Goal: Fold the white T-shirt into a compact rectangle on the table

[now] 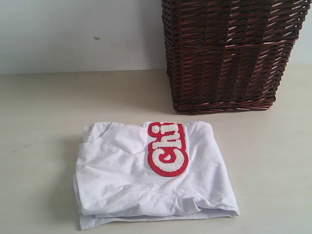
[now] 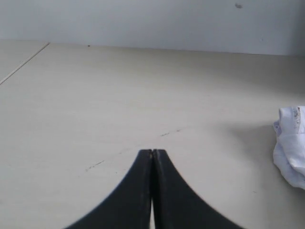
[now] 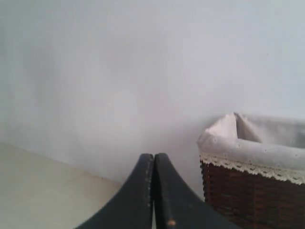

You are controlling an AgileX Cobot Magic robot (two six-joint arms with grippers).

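The white T-shirt (image 1: 146, 175) lies folded into a rough rectangle on the pale beige table (image 1: 39, 122), with part of its red-outlined lettering (image 1: 167, 148) facing up. One edge of the T-shirt (image 2: 291, 143) shows in the left wrist view, off to the side of my left gripper (image 2: 152, 151). That gripper is shut, empty, and hangs over bare table. My right gripper (image 3: 154, 155) is shut too, holding nothing, raised and facing the wall. Neither arm shows in the exterior view.
A tall dark brown wicker basket (image 1: 229, 53) stands behind the shirt at the back right. Its cream lace-trimmed liner (image 3: 252, 143) shows in the right wrist view. A white wall (image 1: 73, 34) runs along the table's far edge.
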